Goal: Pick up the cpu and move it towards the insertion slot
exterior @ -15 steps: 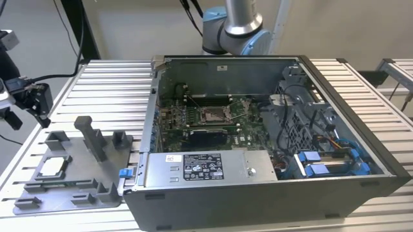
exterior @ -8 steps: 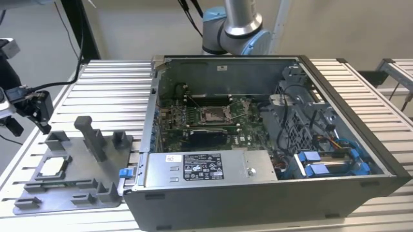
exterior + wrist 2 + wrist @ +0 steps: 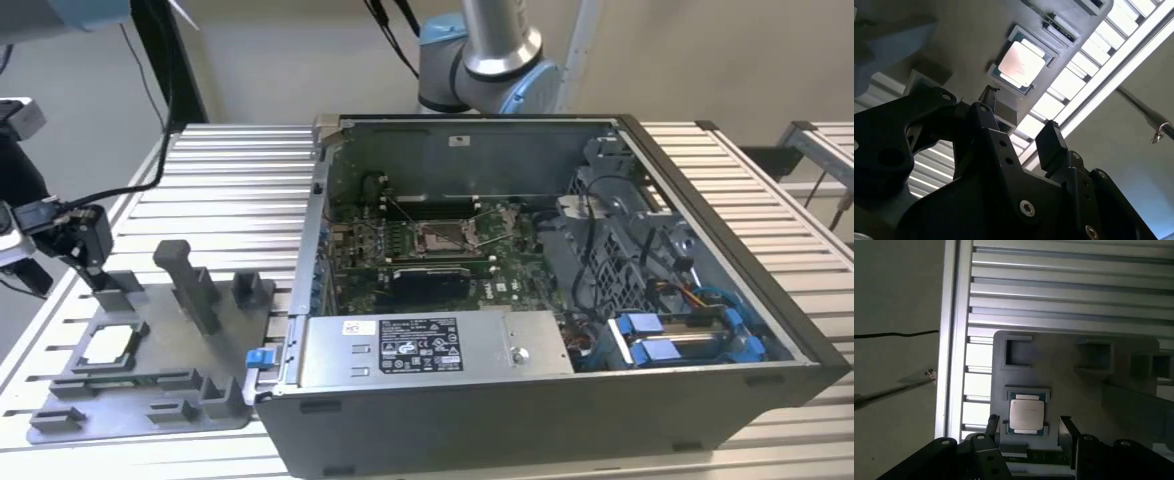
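Cpu (image 3: 111, 343): lies flat in a shallow square seat on the grey tray (image 3: 154, 350), pale top up, toward the exterior view's left end of the tray. Nothing touches it. In both wrist views it sits square in its seat, dark rim showing around the pale lid (image 3: 1026, 414).

Gripper (image 3: 94, 268): hangs over the far end of the tray, above the cpu and apart from it. It is released: the two black fingers (image 3: 993, 424) stand spread with nothing between them. In the first wrist view the cpu appears in the gap between them, lower down.

Tray: grey, with several raised blocks and one taller upright post (image 3: 187, 285). It rests on a slatted metal surface (image 3: 227, 180), just beside the open computer case (image 3: 561, 385).

Insertion slot (image 3: 441, 237): metal-framed square in the middle of the green motherboard (image 3: 514, 290) inside the case, well apart from the cpu, toward the exterior view's right. A black rectangular recess lies just below it.

Arm (image 3: 487, 50): grey and blue joint behind the case.
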### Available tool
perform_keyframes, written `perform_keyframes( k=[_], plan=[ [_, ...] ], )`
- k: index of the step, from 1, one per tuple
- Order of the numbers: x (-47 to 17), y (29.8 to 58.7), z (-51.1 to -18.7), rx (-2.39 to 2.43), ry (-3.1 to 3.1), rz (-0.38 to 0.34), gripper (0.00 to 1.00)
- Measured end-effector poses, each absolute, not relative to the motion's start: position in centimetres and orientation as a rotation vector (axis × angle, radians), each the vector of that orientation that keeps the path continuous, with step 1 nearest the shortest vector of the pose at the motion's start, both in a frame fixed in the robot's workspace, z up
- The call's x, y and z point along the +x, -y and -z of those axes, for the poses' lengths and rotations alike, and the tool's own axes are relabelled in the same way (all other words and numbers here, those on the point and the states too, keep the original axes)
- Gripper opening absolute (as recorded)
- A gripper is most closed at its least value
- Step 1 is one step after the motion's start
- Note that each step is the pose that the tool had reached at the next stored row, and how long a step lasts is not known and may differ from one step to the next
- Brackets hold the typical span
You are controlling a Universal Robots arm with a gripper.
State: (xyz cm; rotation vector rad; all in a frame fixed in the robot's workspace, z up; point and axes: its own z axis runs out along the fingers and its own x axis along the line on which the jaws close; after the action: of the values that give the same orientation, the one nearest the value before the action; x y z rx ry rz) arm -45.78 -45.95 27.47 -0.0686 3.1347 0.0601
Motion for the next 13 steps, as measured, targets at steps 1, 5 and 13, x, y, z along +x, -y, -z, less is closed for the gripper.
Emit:
perform_keyframes(
  k=[1, 5, 13],
  plan=[
    [-45.8, 46.0, -27.3, -0.065, -3.134, -0.060, 1.00],
    [-45.8, 46.0, -26.6, -0.052, -3.133, -0.060, 1.00],
    [-45.8, 46.2, -25.1, -0.025, -3.133, -0.060, 1.00]
  ],
)
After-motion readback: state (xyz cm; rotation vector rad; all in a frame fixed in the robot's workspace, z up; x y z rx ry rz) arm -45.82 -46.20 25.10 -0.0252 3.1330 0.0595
